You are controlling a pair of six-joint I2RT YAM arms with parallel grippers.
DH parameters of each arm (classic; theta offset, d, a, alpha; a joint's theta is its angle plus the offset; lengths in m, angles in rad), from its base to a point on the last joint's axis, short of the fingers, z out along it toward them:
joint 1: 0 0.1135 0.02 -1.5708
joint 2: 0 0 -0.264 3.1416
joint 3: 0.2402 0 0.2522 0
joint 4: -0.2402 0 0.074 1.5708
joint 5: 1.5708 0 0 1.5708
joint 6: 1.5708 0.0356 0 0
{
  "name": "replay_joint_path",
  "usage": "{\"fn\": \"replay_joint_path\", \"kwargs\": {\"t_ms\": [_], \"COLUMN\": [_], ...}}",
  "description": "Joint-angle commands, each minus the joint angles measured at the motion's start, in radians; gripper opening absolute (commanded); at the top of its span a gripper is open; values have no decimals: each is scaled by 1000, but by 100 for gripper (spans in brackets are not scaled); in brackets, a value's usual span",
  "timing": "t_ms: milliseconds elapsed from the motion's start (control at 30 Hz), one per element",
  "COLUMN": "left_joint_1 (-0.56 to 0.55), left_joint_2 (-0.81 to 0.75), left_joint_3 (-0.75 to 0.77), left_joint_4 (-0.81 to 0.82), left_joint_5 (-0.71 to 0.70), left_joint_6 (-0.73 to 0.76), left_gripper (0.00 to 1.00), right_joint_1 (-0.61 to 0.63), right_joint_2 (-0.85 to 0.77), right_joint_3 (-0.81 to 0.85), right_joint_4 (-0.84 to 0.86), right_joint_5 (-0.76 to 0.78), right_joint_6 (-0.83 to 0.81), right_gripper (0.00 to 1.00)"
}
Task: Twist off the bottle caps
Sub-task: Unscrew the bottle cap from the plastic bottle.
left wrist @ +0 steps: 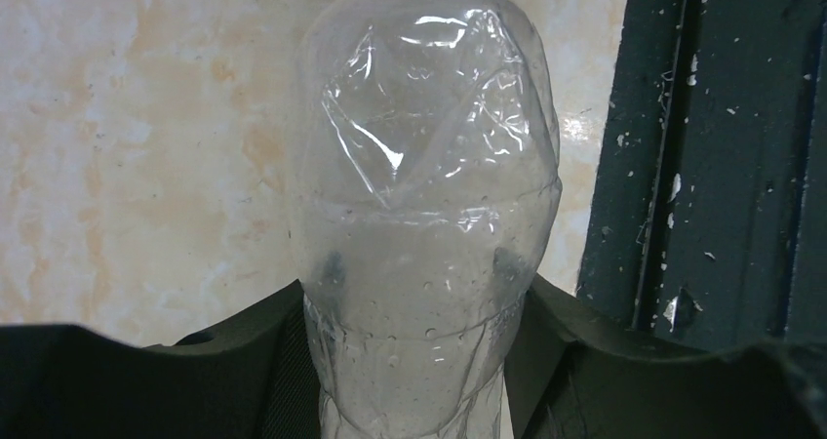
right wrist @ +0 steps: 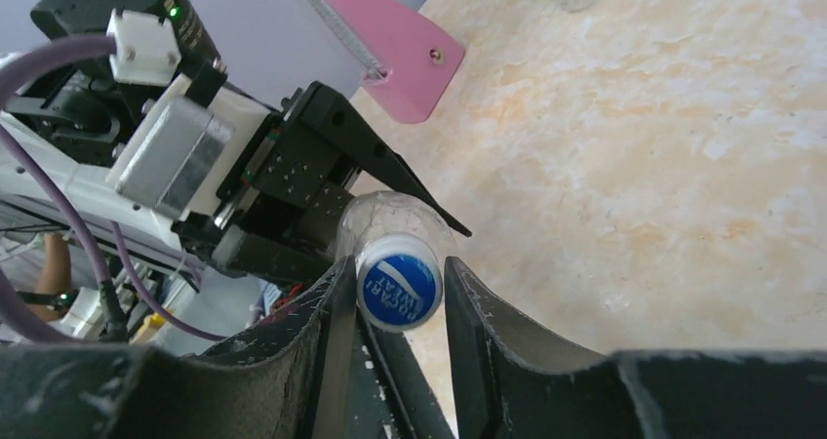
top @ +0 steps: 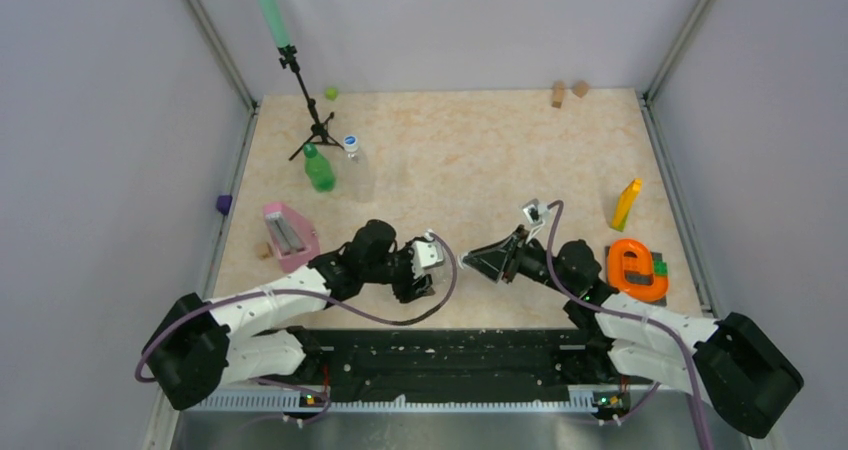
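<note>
Beige marbled tabletop (top: pixel 480 160); plain grey walls (top: pixel 90 120); metal frame posts (top: pixel 217 45).

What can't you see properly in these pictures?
Left wrist view: the top edge cuts off the cap of the held bottle.
Right wrist view: the blue cap and the right gripper hide most of that bottle; the green bottle is cut by the top edge.
Top view: between the left gripper and the right gripper, the held bottle is too small to make out.

Beige marbled bench (top: pixel 480 150), pale grey-lilac walls (top: pixel 90 120) on three sides, aluminium corner posts (top: pixel 214 40), dark speckled rail (top: pixel 450 355) along near edge, even light
</note>
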Motion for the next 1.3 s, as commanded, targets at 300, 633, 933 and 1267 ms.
{"fn": "replay_joint_path", "kwargs": {"t_ms": [300,633,933,1267], "left_joint_1": [37,5,-68,-108], "left_joint_2": [138,66,67,85], "left_joint_3": [166,128,108,114], "left_joint_4": [-21,3,12,1], "left_joint_5": [17,-134,-263,-315], "left_joint_6": [-34,-39,3,27], "left_gripper": [0,0,0,0], "right_joint_1": [-6,-7,-7,-12], "right_joint_2": [-106,-262,-332,-179], "right_joint_3": [-29,-41,-23,-1], "right_joint_4": [-149,-195,-284,-211], "right_joint_5": [121,171,258,217], "right_joint_6": [-52,53,180,232], "right_gripper": [57,58,58,60]}}
